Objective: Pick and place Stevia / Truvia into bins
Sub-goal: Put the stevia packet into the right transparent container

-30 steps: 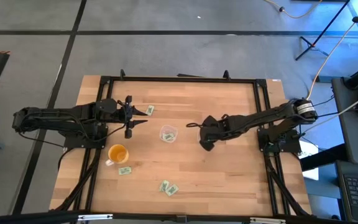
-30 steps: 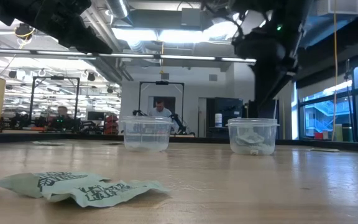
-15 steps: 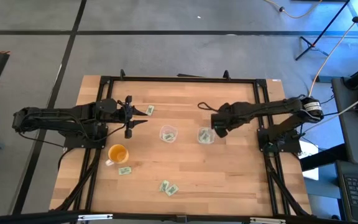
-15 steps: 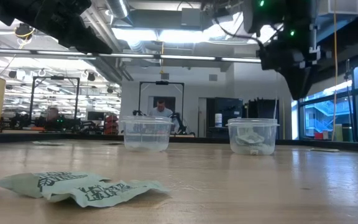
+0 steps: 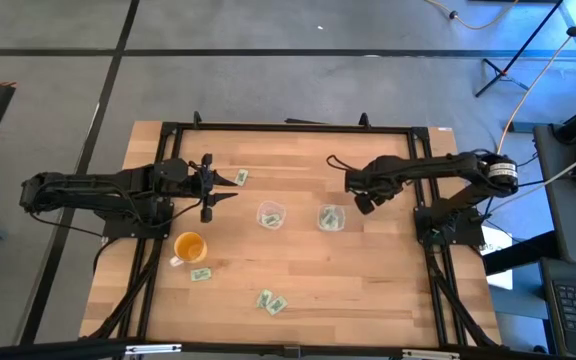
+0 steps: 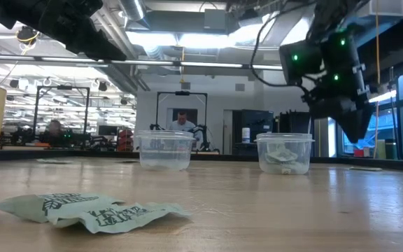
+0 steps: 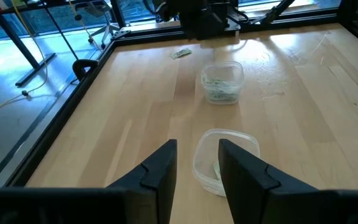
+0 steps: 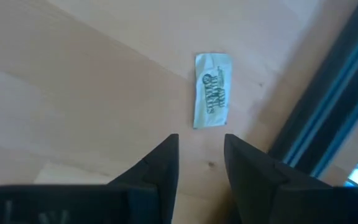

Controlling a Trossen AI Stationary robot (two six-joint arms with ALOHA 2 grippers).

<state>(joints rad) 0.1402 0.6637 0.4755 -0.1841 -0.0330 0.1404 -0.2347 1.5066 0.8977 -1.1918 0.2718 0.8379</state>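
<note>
Pulled my right gripper point(image 5: 360, 204) off the bins point(image 5: 331, 218) toward tabletop's right edge, fingers apart, empty; next: grab packet point(image 8: 212, 89). Left gripper point(image 5: 208, 190) idle, released.

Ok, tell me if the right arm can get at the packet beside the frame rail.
Probably yes: the right tool hangs open over the packet, which lies flat on the table, nothing between them.

Bare wood surrounds two bins point(image 5: 271, 214) point(image 5: 331, 218) standing mid-table.
</note>
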